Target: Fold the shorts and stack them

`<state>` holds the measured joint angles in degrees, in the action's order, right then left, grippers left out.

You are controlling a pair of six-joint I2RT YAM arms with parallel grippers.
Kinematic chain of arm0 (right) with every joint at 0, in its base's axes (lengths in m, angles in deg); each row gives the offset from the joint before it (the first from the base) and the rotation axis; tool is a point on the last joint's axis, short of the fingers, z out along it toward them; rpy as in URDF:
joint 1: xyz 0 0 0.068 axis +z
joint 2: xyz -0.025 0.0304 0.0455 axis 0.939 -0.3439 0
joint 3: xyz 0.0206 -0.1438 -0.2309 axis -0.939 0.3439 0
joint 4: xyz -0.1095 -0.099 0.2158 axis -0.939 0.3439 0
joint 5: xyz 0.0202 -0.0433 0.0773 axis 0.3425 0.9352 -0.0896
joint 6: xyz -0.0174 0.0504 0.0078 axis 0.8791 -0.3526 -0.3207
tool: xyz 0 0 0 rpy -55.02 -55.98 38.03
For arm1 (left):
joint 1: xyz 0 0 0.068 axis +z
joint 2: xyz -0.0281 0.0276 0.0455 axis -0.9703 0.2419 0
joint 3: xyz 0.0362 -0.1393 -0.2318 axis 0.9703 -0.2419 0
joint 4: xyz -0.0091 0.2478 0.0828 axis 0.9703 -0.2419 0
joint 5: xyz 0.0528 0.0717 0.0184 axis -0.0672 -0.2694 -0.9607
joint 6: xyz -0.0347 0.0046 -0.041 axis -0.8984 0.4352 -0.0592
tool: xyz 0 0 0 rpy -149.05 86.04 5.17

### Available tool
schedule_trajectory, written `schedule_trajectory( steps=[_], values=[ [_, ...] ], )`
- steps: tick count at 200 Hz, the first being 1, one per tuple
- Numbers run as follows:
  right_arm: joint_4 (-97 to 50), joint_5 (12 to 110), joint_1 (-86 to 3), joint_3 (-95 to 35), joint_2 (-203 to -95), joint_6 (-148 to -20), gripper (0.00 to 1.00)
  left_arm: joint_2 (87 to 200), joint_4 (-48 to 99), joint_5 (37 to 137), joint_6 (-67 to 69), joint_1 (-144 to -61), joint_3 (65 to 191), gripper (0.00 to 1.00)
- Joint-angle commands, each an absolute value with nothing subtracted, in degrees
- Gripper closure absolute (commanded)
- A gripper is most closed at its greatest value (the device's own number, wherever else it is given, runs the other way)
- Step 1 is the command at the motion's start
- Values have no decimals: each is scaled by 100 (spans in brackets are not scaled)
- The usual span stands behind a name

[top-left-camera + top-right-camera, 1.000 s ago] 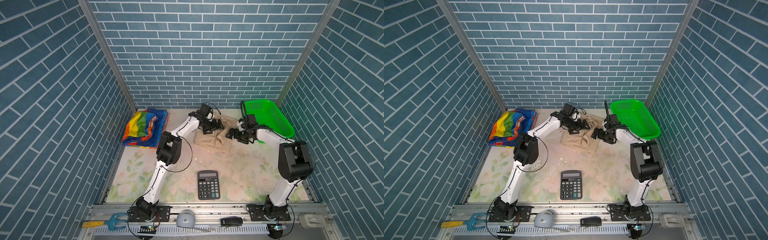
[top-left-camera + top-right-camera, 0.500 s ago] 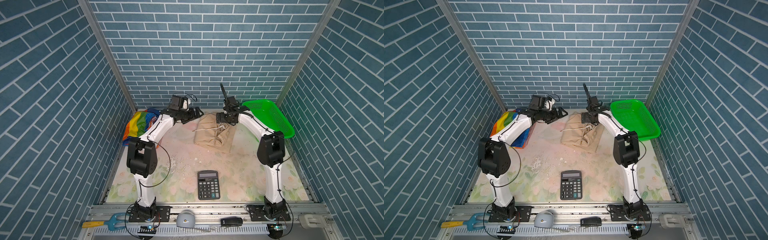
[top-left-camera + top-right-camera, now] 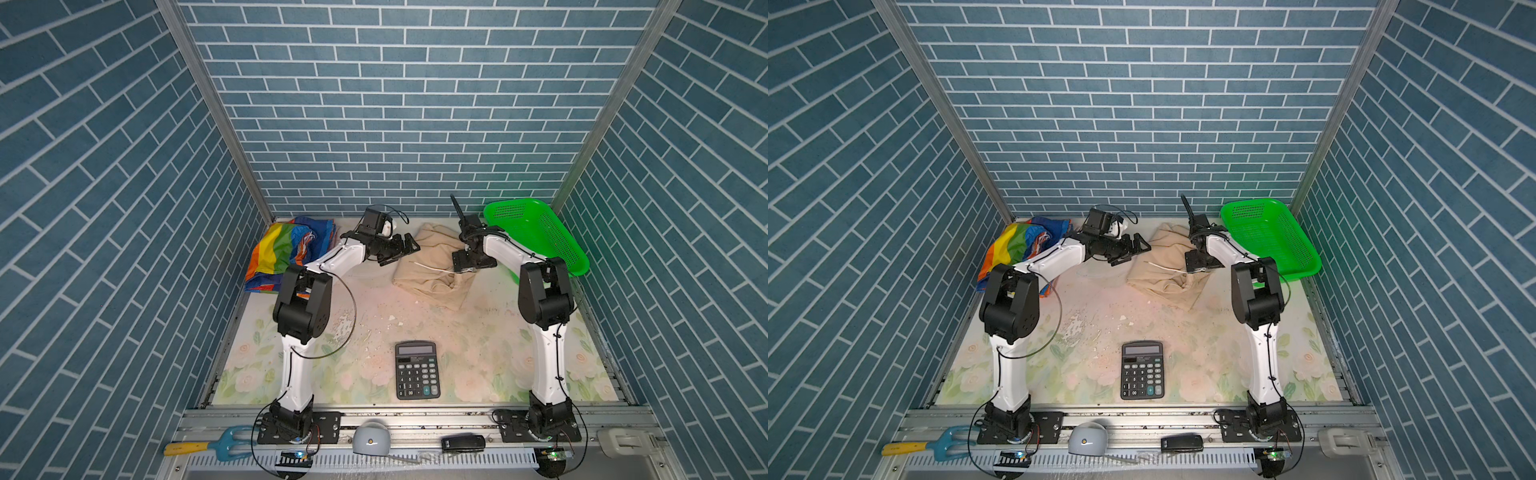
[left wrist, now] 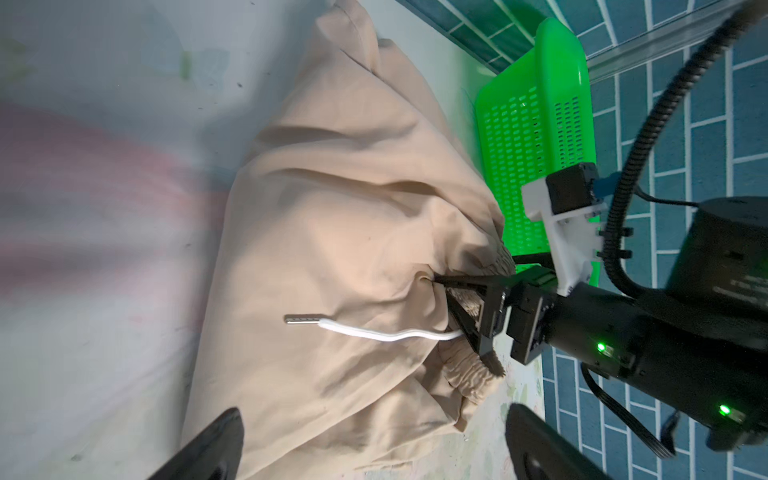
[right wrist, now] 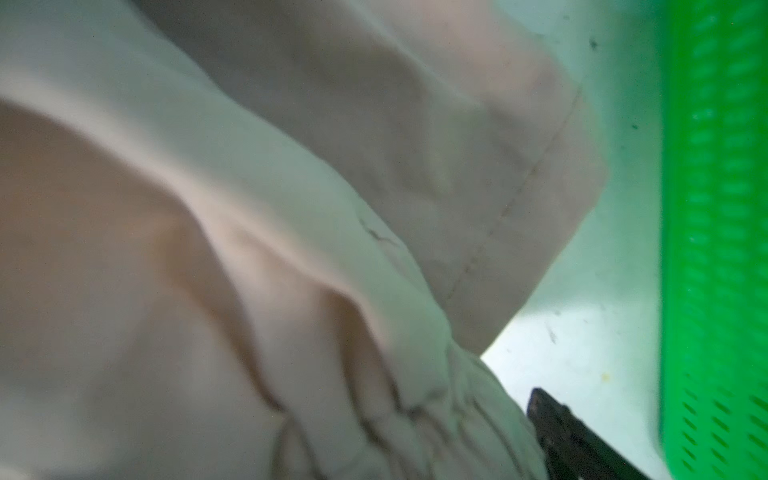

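In both top views, wide-spread left gripper, nothing in it, slanting down over the surface at the left edge of the beige shorts. Impossible to tell whether a tip brushes the cloth. Likewise spread, the right gripper points down onto the right side of the same shorts, at the root of the white drawstring. Beige shorts crumpled at the far middle of the surface, long axis from the back wall toward the front, near end slanting right. Rainbow-striped shorts bunched in the far left corner. Green basket tilted in the far right corner, just beside the right arm.

From the left wrist, own fingers far apart, the beige cloth lying beyond them. Across the gathered waist gapes the right gripper, one tip pressed into a fold, the other at the drawstring, not clamped on the cloth. Waist toward the basket, the drawstring's metal tip away from it.

From the right wrist, blurred beige folds over most of the frame, a stitched hem near the basket wall, one dark finger beside the gathered waist.
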<state>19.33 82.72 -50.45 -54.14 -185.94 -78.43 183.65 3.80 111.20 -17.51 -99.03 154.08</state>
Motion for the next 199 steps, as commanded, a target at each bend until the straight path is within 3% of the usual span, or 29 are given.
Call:
schedule_trajectory(
  steps=[1,43,153,176,199],
  values=[
    [1679,8196,-5069,-5066,-18279,-7574,1,18767,-95,11067,-1425,-9975,15942,0],
    [1430,7946,-5117,-4591,-17606,-7525,1,19595,-1465,10587,-267,-9995,17252,0],
    [1096,7169,-5169,-3026,-16309,-8038,1,21259,-1841,10659,434,-10111,19237,0],
    [1053,7029,-5242,-2964,-16267,-8181,2,21536,-2184,10758,557,-10191,19530,10],
    [1082,7012,-5261,-2940,-16277,-8238,2,21430,-2172,10817,621,-10194,19179,37]
  ],
)
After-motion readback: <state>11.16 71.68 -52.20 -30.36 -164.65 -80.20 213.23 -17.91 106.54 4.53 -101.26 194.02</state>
